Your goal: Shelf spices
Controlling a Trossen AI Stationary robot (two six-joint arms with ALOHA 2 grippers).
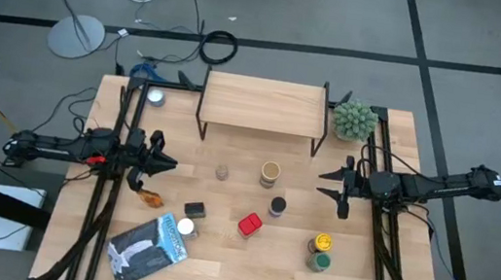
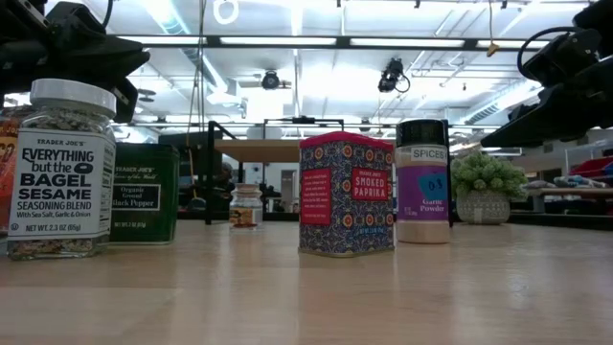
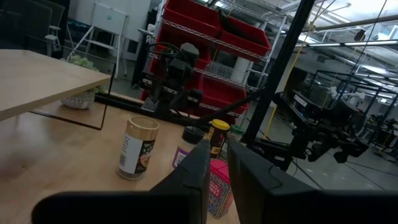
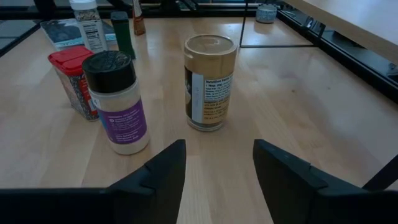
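A: Both arms lie low and stretched out flat over the surface (image 1: 212, 272), reaching inward from 9 and 3 o'clock. The left gripper (image 1: 167, 163) has its fingers pinched to a narrow slit, nothing between them.

B: And the right gripper (image 1: 330, 186) stands half spread, empty, aimed at the tan jar (image 4: 210, 82) and the garlic powder jar (image 4: 118, 99), both upright just ahead of it.

A: The shelf (image 1: 262, 104) sits at 12 o'clock, its long axis running left to right, nothing on it. Every spice is down on the surface below it.

B: Labels now. The white-capped jar (image 2: 59, 168) reads "Trader Joe's Everything but the Bagel Sesame Seasoning Blend".

A: Beside it, the green tin (image 2: 144, 192): "Organic Ground Black Pepper". Then the red tin (image 2: 347, 195), "Smoked Paprika", standing upright at centre.

B: The purple-labelled jar says "Spices" and "Garlic Powder". A small clear jar (image 2: 245, 206) stands farther back, label unreadable.

A: At 4 o'clock, a yellow-lidded jar (image 1: 322, 241) touches a green one (image 1: 318, 261). An orange packet (image 1: 152, 197) stands upright at 8 o'clock.
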